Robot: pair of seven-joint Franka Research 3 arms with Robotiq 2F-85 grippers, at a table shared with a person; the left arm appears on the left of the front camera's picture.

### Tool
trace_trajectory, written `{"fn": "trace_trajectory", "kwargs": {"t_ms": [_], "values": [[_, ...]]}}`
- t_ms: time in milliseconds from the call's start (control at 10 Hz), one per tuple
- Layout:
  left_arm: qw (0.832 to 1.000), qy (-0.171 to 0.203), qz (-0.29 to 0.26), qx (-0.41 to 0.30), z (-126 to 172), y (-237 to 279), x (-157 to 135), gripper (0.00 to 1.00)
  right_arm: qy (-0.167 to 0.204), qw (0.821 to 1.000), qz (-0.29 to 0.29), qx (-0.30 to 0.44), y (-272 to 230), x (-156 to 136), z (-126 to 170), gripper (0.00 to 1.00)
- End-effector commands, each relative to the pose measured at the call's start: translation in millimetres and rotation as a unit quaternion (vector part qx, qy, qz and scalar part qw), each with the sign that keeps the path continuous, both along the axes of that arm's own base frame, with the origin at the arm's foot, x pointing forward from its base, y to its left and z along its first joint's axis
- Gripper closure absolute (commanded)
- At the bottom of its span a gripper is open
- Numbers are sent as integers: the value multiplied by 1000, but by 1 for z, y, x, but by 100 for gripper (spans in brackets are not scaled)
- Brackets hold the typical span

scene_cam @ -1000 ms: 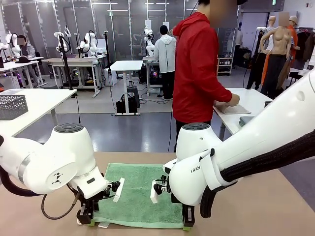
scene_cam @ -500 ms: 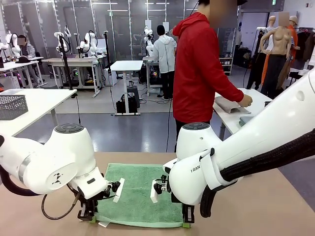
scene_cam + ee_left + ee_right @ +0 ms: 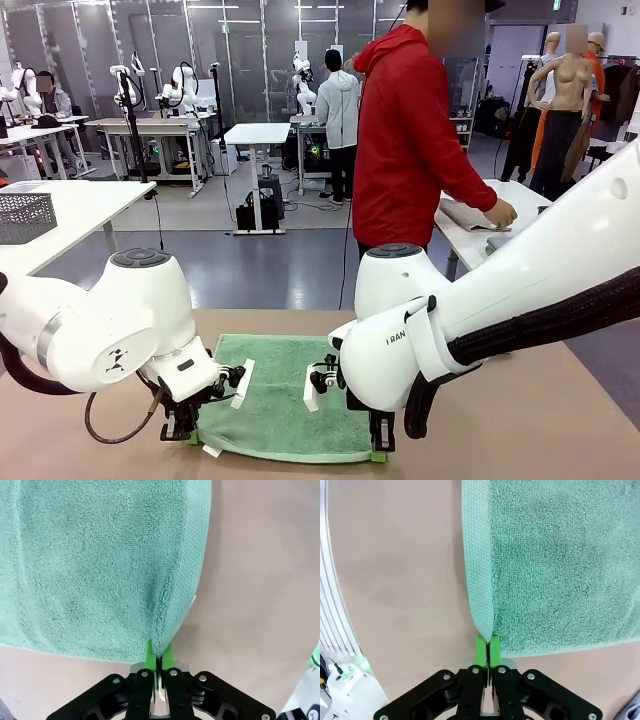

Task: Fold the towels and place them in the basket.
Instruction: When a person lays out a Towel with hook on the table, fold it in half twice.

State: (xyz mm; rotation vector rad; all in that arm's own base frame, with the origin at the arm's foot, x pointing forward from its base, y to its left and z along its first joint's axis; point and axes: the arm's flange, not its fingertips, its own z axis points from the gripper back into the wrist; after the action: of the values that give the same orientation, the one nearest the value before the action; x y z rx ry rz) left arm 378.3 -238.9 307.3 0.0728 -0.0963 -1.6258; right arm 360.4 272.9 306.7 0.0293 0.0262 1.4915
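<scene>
Hands (image 3: pixel 158 649) (image 3: pixel 487 644) (both) — tight on towel (image 3: pixel 285 400)

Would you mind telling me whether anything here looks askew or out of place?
Nothing stands out. The green towel lies flat on the table, its near corners pinched by the left gripper and the right gripper; the cloth puckers into a small ridge at the left pinch, as a grip would cause.

The green towel (image 3: pixel 280 400) hides at 6 o'clock behind the right arm (image 3: pixel 500 310). The wire basket (image 3: pixel 25 215) is cropped at 9 o'clock.
</scene>
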Motion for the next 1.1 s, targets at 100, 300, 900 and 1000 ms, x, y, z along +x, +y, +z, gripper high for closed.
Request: {"fn": "trace_trajectory", "kwargs": {"t_ms": [100, 300, 900, 1000], "values": [[1000, -6, 2, 8, 16, 0, -4, 100, 1, 1000, 10, -6, -1, -2, 16, 100], [1000, -8, 3, -5, 22, 1, -8, 100, -21, 1000, 0, 2, 1, 0, 18, 100], [1000, -9, 1, -3, 20, -2, -1, 95, -2, 1000, 17, 23, -1, 2, 24, 97], [1000, -14, 2, -8, 30, -3, 4, 95, -7, 999, 27, 28, 3, 7, 34, 97]]}}
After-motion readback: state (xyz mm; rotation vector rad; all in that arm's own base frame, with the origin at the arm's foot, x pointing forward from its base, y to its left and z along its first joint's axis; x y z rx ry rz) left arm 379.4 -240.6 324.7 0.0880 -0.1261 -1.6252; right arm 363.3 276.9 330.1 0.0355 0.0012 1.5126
